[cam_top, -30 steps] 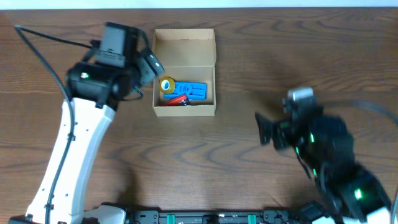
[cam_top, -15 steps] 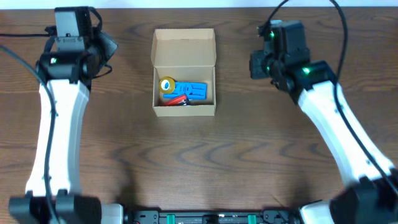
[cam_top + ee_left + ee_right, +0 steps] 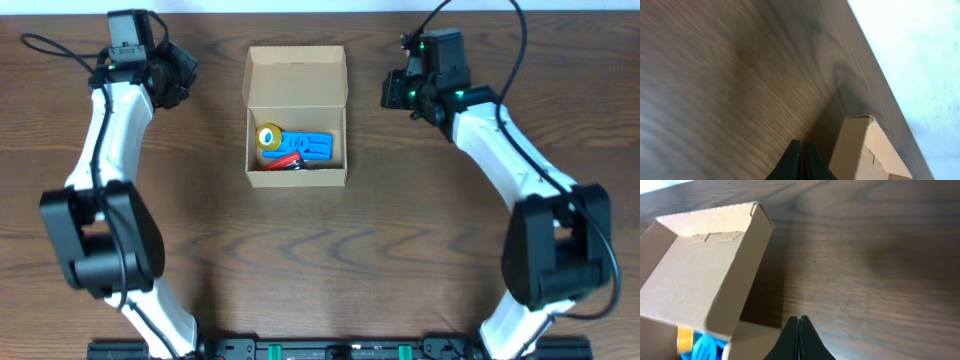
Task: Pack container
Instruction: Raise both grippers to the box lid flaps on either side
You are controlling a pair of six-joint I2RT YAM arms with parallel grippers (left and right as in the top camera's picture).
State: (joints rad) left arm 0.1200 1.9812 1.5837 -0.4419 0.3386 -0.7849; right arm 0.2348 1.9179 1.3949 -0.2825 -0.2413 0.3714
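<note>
Both arms have swung to the far side of the desk [image 3: 400, 250], so the cardboard box [image 3: 297, 177] sits between the left hand [image 3: 178, 76] and right hand [image 3: 392, 92], near each but untouched. Both hands are empty, fingers pressed together. Closing the open flap lid [image 3: 296, 78] probably needs an even push from behind its top edge, so the box doesn't slide.

In the left wrist view we see only the dark tips of the left claw [image 3: 800, 149], pressed together. The rest is cut off by the bottom edge. The bench [image 3: 715, 90] there is smeared with blur, and only a corner of the container [image 3: 865, 147] shows. The right wrist view crops the right claw [image 3: 799, 324] likewise, and the container's left side. From overhead, a red thing [image 3: 288, 160] lies over the near edge of the blue piece [image 3: 312, 146]; we cannot tell what it is.
</note>
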